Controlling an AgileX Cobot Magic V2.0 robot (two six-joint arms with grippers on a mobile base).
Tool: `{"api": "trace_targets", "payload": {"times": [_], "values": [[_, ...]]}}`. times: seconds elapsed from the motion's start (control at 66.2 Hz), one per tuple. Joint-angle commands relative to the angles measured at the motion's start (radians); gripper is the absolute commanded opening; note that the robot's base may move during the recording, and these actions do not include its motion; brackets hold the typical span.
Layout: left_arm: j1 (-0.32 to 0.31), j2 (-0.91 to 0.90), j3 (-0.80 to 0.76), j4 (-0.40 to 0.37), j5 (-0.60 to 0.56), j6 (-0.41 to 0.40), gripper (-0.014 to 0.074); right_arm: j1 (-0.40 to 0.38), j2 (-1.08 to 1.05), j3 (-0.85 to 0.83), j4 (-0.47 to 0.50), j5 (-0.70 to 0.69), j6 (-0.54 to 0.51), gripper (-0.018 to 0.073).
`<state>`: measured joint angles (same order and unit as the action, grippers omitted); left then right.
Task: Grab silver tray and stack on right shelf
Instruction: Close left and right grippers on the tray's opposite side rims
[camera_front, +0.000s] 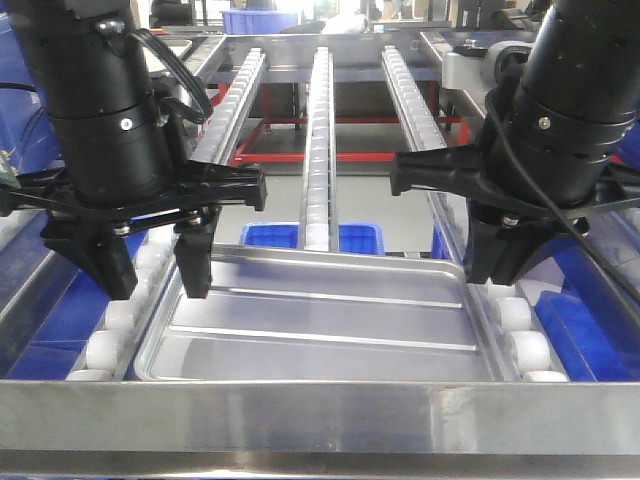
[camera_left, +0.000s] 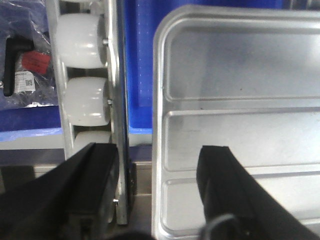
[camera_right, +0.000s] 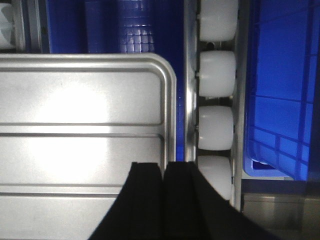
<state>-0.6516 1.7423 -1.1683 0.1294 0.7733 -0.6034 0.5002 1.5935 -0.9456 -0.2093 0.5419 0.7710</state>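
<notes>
The silver tray (camera_front: 320, 320) (camera_left: 240, 130) (camera_right: 80, 150) lies flat on the near rack, between two rails of big white rollers. My left gripper (camera_front: 155, 285) (camera_left: 157, 165) is open and straddles the tray's left rim, one finger over the tray floor and the other beside the roller rail. My right gripper (camera_front: 490, 270) (camera_right: 163, 170) is shut on the tray's right rim near its far corner. The far shelf (camera_front: 320, 120), with its small pale rollers and red underframe, stretches away behind the tray.
A flat steel bar (camera_front: 320, 410) crosses the front. Big white rollers (camera_front: 525, 345) (camera_left: 82, 100) (camera_right: 216, 127) flank the tray. Blue bins (camera_front: 270, 237) (camera_right: 282, 100) sit below the racks. A bag with a red label (camera_left: 30, 65) lies at the far left.
</notes>
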Motion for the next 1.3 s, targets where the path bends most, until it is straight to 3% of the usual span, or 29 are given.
{"api": "trace_targets", "payload": {"times": [0.0,0.181,0.423,0.635,1.285], "values": [[-0.009,-0.036,-0.030,0.028,-0.023,-0.004,0.0283,0.001,-0.026,-0.034,-0.012,-0.039,-0.008,0.0094],[-0.009,-0.015,-0.035,0.036,-0.026,-0.004,0.0283,0.001,-0.017,-0.034,-0.011,-0.046,-0.007,0.0257],[-0.009,0.013,-0.039,0.036,-0.024,-0.004,0.0280,0.001,0.002,-0.033,-0.008,-0.054,-0.007,0.0266],[-0.009,0.013,-0.041,0.036,-0.031,-0.004,0.0226,0.001,0.024,-0.033,0.023,-0.059,-0.007,0.0353],[-0.009,0.022,-0.041,0.040,-0.025,-0.004,0.0225,0.001,0.042,-0.033,0.023,-0.056,-0.007,0.0412]]}}
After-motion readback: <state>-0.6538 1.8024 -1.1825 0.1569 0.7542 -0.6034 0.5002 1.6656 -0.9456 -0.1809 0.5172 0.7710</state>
